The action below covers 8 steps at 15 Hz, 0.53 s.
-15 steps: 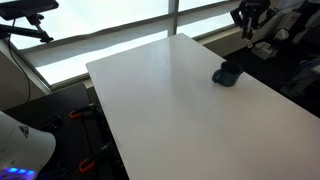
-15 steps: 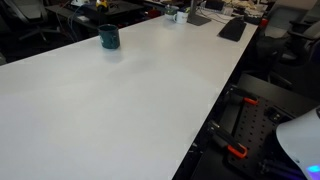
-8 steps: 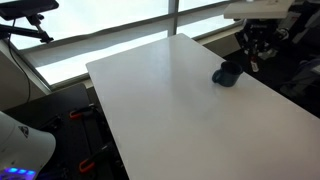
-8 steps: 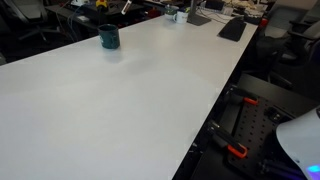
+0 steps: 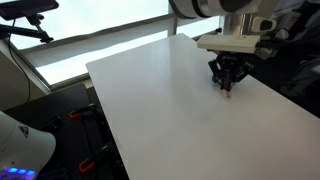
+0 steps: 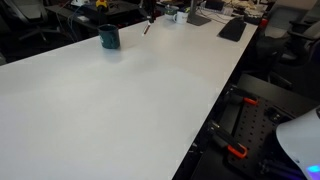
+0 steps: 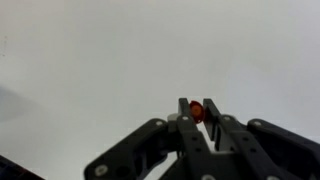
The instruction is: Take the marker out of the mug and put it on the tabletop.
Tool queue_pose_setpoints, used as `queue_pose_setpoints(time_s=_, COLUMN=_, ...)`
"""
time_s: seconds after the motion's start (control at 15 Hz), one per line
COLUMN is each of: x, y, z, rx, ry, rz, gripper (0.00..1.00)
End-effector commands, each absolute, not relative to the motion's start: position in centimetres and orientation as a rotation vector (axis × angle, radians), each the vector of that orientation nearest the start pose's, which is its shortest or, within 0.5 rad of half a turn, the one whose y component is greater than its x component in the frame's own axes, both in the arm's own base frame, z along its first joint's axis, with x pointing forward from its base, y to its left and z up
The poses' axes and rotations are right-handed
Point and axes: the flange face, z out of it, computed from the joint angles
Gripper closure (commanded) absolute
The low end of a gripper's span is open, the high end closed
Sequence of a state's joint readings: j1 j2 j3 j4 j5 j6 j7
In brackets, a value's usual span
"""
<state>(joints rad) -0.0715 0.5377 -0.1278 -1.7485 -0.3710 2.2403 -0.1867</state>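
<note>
My gripper [image 7: 197,104] is shut on the marker [image 7: 197,111], whose reddish end shows between the fingertips in the wrist view. In an exterior view the gripper [image 5: 227,76] hangs low over the white tabletop [image 5: 160,95] with the dark marker [image 5: 228,89] pointing down from it; the mug is hidden behind it there. In an exterior view the dark mug [image 6: 109,38] stands near the far edge of the tabletop [image 6: 120,100], and the marker [image 6: 146,27] hangs to its right, apart from it, below the gripper [image 6: 148,12] at the frame's top.
Window frames and a floor gap lie beyond the table's far edge [image 5: 130,52]. A keyboard [image 6: 232,28] and clutter sit on the far end of the table. Black equipment with red clamps [image 6: 240,130] stands beside the table.
The gripper has come down from high beyond the table's edge to low over the tabletop beside the mug. The mug has not moved.
</note>
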Motion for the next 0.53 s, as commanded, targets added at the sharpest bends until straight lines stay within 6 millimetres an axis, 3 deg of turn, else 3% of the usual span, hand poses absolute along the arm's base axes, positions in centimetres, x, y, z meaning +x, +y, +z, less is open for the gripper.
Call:
queue_pose_setpoints(time_s=0.0, x=61.0, y=-12.1, z=25.8, rx=-3.420, ry=-0.518, rz=0.033, gripper=0.95)
queue_pose_setpoints(time_s=0.27, x=59.6, y=-10.8, z=24.2, rx=-3.382, ry=-0.648, rz=-0.230, gripper=0.95)
queue_pose_setpoints(time_s=0.33, x=59.4, y=-10.7, z=23.8, rx=-3.376, ry=-0.684, rz=-0.269, gripper=0.56)
queue_pose_setpoints(time_s=0.4, x=59.1, y=-10.5, z=23.5, rx=-3.371, ry=-0.714, rz=-0.286, gripper=0.54)
queue_pose_setpoints(time_s=0.47, x=60.5, y=-10.8, z=22.8, rx=-3.377, ry=-0.655, rz=-0.234, gripper=0.49)
